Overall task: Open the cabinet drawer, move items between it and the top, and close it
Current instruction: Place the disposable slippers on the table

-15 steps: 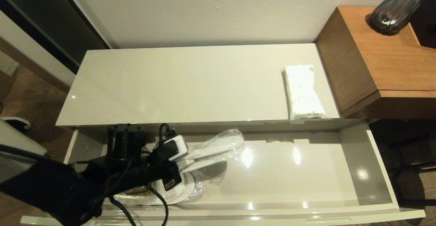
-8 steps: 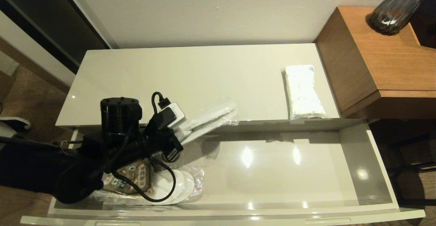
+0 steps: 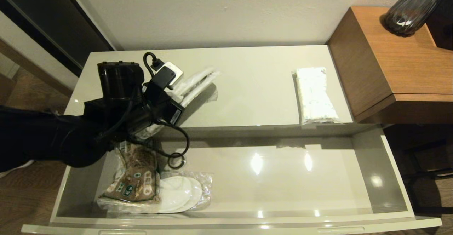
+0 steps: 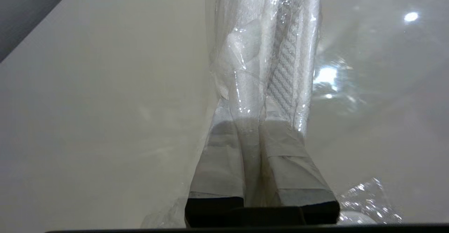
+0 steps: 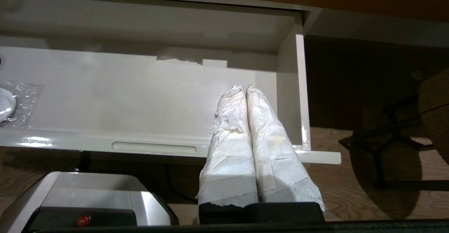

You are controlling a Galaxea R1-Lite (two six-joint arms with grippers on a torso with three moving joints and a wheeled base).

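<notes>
Gripping a plastic-wrapped pair of white slippers, the left gripper is hovering over the left part of the cabinet top, its taped fingers clamped on the wrapped bundle, which is sticking out past them edge-on above the glossy surface. Below it, the wide drawer is standing pulled out; another wrapped pair of slippers is lying at its left end, partly under a brown printed packet, with a small black ring just beside them on the drawer floor. A white tissue pack is lying at the right end of the top, near the higher wooden surface where a dark glass vase is standing. Off to the side, the right gripper is hanging in front of the drawer's right corner, its fingers pressed together and holding nothing.
</notes>
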